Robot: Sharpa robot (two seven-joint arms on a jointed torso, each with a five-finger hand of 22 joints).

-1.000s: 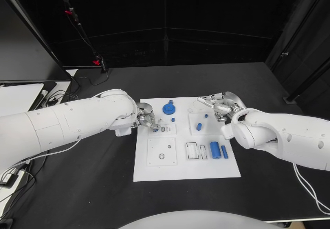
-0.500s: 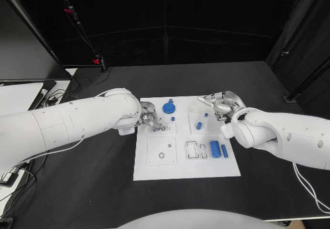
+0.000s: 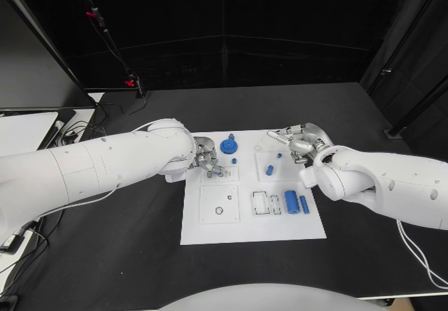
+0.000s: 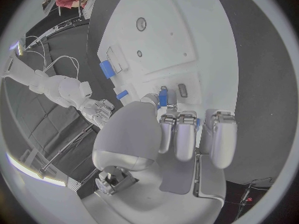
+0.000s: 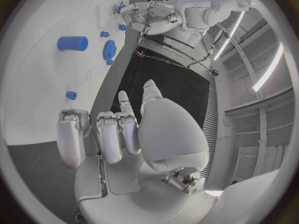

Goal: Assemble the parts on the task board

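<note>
Left robot hand [image 4: 181, 134] pinching small blue part [image 4: 163, 96], glossy white task board [image 3: 210, 233]

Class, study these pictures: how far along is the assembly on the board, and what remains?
Not done yet: the blue gear seems seated on the board. In hand: the left hand pinches a small blue part over the board. Left: the cylinder and peg lie loose; the right hand holds nothing.
</note>
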